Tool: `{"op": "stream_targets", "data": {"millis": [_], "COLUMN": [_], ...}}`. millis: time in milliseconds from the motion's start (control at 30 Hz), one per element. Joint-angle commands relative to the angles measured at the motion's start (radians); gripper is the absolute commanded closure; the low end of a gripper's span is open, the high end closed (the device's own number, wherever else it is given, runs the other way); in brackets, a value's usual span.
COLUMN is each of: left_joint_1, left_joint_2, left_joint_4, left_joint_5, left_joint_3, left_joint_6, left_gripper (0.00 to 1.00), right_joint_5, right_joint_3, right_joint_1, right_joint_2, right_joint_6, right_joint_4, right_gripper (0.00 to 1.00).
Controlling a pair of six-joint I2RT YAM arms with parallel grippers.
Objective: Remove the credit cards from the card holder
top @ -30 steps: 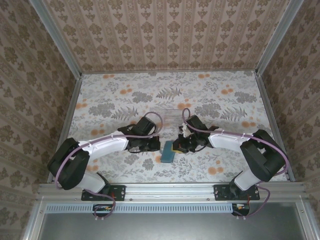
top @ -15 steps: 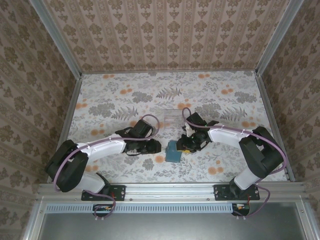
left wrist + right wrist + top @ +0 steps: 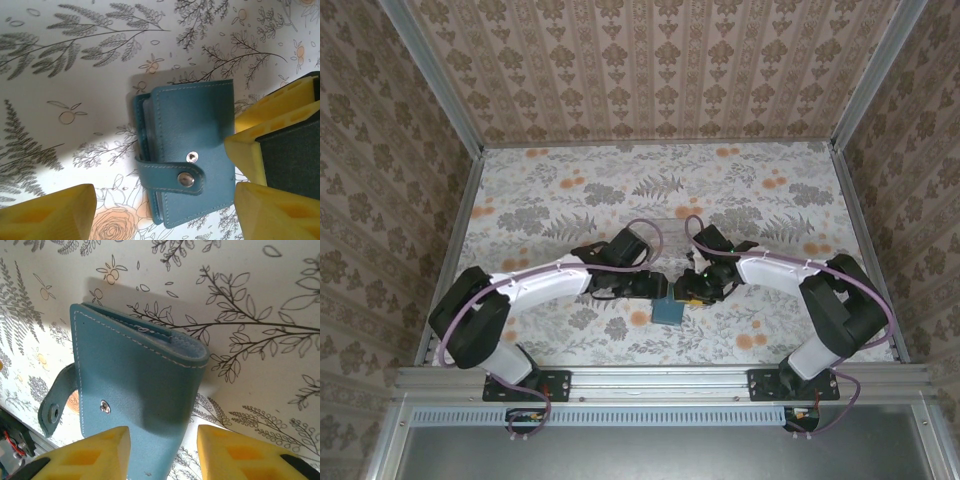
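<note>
With the left gripper (image 3: 162,212) wide open and the right gripper (image 3: 162,445) half open, both empty, the holder (image 3: 192,125) should be pinned, then opened.

- No text, label, brand, number or sign could be read in any view.
- The card holder (image 3: 192,130) showed a plain teal cover with no legible marking, and the printed floral pattern on the table (image 3: 570,190) carried no lettering.
</note>
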Motion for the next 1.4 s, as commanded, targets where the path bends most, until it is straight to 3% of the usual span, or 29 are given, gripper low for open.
{"op": "stream_targets", "data": {"millis": [0,167,300,467,767,933,1367], "left_joint_1": [-0.026,-0.065,-0.08,-0.075,-0.031,0.027,0.121], "left_joint_2": [0.038,0.116,0.171,0.194,0.115,0.05,-0.106], "left_joint_4": [-0.109,-0.215,-0.232,-0.247,-0.175,-0.022,0.283], "left_joint_5": [-0.066,-0.144,-0.141,-0.144,-0.104,0.002,0.18], "left_joint_3": [0.063,0.162,0.197,0.203,0.119,-0.007,-0.27], "left_joint_6": [0.036,0.054,0.059,0.057,0.051,0.017,-0.077], "left_gripper": [0.24,0.22,0.22,0.26,0.62,0.81,0.88], "right_joint_5": [0.045,0.076,0.071,0.06,0.047,0.095,0.306], "right_joint_3": [0.002,-0.045,-0.08,-0.095,-0.1,-0.06,0.136], "right_joint_1": [-0.016,-0.089,-0.153,-0.163,-0.158,-0.107,0.136], "right_joint_2": [-0.08,-0.207,-0.288,-0.325,-0.323,-0.28,-0.069], "right_joint_6": [0.007,0.011,0.005,0.009,0.023,0.018,0.032], "right_joint_4": [-0.052,-0.095,-0.118,-0.127,-0.121,-0.16,-0.256], "right_gripper": [0.57,0.57,0.57,0.57,0.58,0.57,0.32]}}
